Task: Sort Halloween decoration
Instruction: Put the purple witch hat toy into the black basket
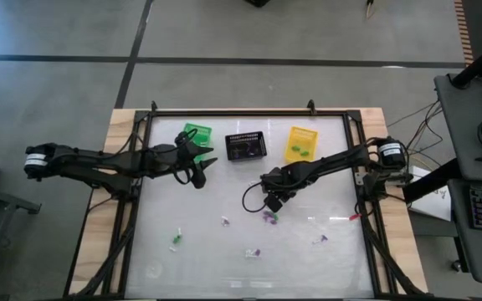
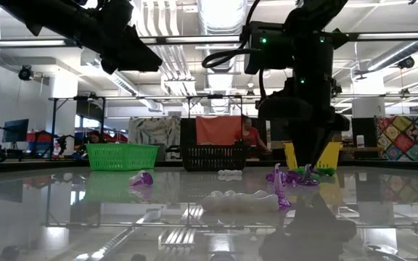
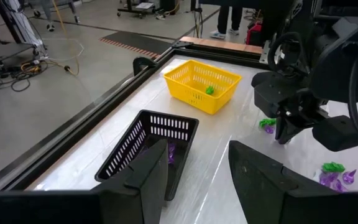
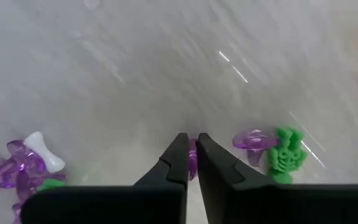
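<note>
Right wrist view — right tool (image 4: 191, 158) pinching purple trinket (image 4: 192, 163), green trinket (image 4: 286, 155) beside

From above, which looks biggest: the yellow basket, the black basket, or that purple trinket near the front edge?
1. Black basket and yellow basket: too alike to rank.
2. Purple trinket: far smaller than either.

Right pincer (image 4: 191, 163) pinched closed near the tabletop; left pincer (image 3: 194, 171) spread apart.
</note>
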Robot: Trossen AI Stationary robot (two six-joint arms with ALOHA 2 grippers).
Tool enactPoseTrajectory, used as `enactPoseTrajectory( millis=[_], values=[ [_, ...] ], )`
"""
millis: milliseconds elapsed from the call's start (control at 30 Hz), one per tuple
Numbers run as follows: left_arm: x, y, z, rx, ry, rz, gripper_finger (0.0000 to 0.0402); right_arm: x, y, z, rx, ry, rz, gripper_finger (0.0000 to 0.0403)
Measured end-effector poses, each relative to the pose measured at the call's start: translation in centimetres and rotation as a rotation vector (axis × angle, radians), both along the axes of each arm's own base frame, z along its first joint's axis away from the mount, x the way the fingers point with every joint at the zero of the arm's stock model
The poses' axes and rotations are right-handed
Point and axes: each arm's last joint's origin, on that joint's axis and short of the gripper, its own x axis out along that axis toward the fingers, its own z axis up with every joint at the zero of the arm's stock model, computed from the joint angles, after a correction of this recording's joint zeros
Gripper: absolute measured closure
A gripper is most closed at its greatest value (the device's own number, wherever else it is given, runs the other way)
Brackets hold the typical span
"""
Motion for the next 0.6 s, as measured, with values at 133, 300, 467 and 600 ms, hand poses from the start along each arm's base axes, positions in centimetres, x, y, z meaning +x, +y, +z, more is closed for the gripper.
enactPoseTrajectory(
  millis=[133,300,467,600],
  values=[
    [0.0,0.0,0.0,0.000,0.000,0.000,0.0248,0.4,0.0,0.6,0.000,-0.019,0.032,0.0391],
    [0.0,0.0,0.0,0.000,0.000,-0.001,0.0248,2.0,-0.6,3.1,-0.039,-0.134,0.108,0.0392],
    [0.0,0.0,0.0,0.000,0.000,-0.001,0.0248,4.7,-3.1,6.1,-0.180,-0.345,0.206,0.0392],
    [0.0,0.0,0.0,0.000,0.000,-0.001,0.0248,6.4,-6.2,8.1,-0.353,-0.527,0.254,0.0392]
  ],
)
